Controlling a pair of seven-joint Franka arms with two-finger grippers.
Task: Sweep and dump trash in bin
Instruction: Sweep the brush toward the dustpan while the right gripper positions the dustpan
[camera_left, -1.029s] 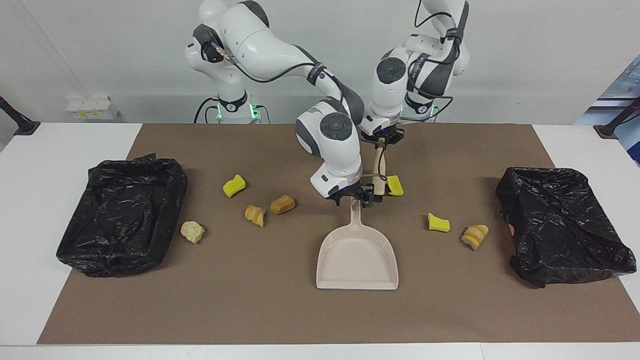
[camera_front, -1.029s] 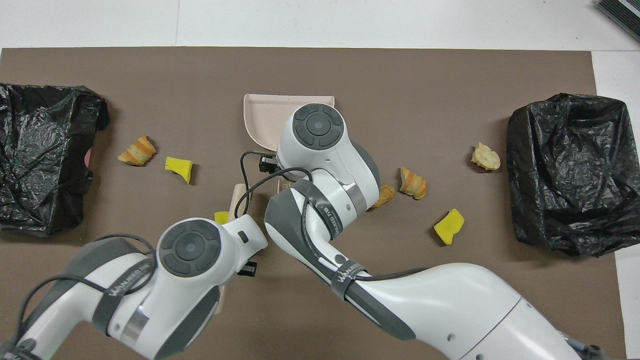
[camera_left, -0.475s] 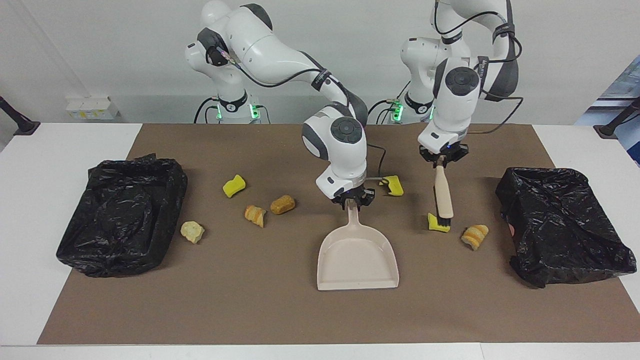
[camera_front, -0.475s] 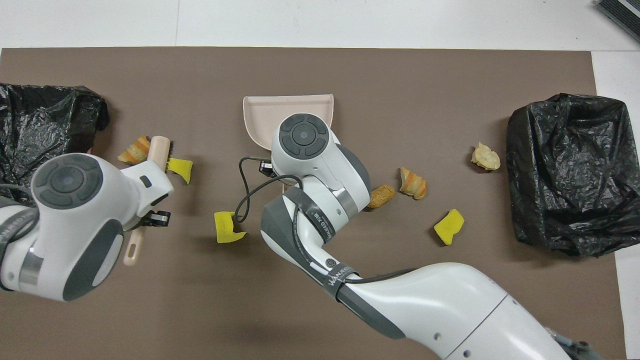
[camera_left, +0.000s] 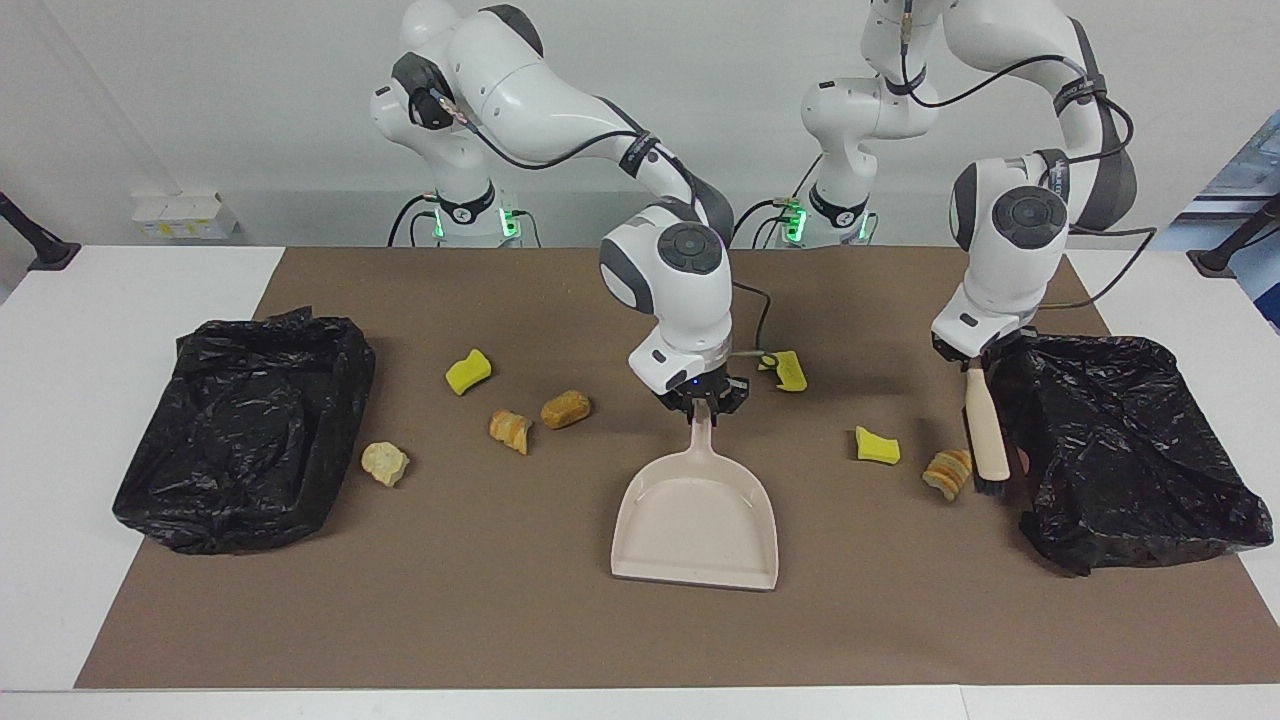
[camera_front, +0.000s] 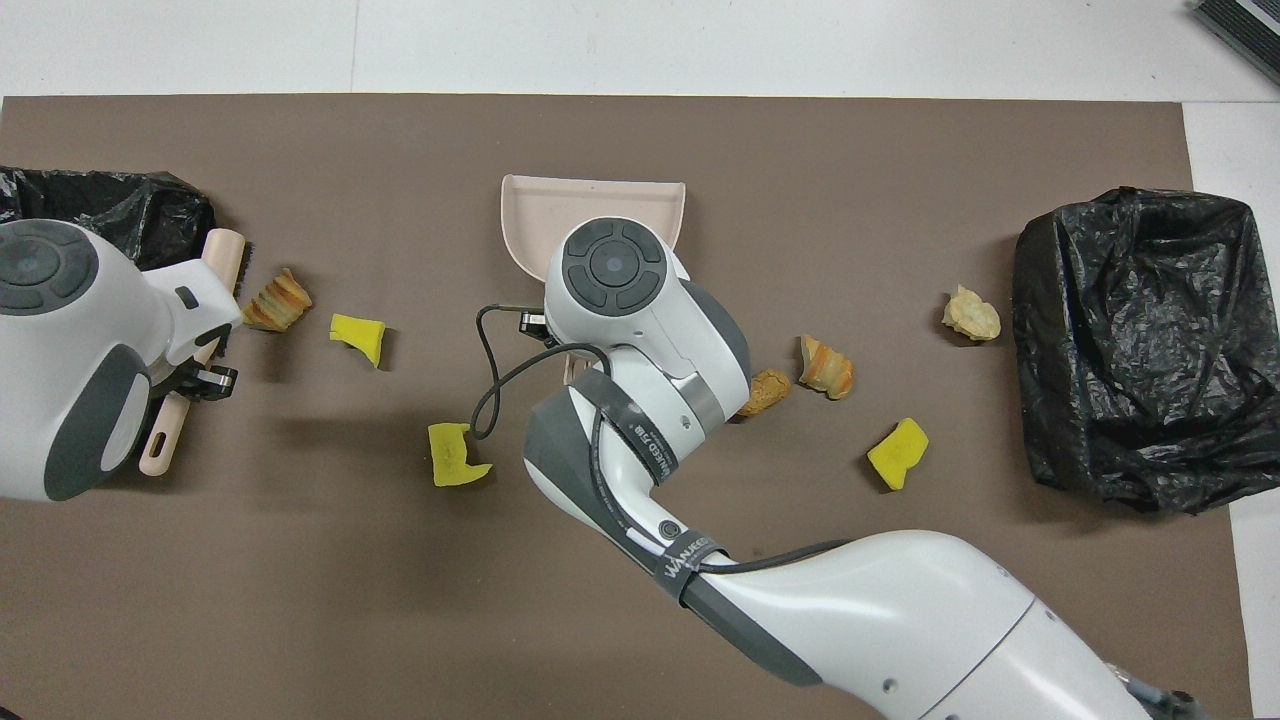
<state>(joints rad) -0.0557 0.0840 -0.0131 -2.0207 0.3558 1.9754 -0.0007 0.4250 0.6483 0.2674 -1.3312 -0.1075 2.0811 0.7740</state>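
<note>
Seven light scraps lie scattered on the brown mat (camera_left: 520, 620); we judge the sponge chunk (camera_left: 877, 446) soft and the pastry piece (camera_left: 948, 472) crumbly, best nudged low. Our left gripper (camera_left: 978, 352) clenches the brush (camera_left: 986, 430); our right gripper (camera_left: 706, 403) grasps the dustpan (camera_left: 697, 525) handle.

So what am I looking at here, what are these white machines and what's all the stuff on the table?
Two white robot arms work at a table; one picture faces them, the other looks down from above them. The right gripper is shut on the handle of a beige plastic dustpan at mid-table. The left gripper is shut on a beige wooden-handled brush beside a black bag-lined bin. A second black bin sits at the right arm's end. Yellow sponge chunks and brown bread pieces lie scattered on the brown mat.
</note>
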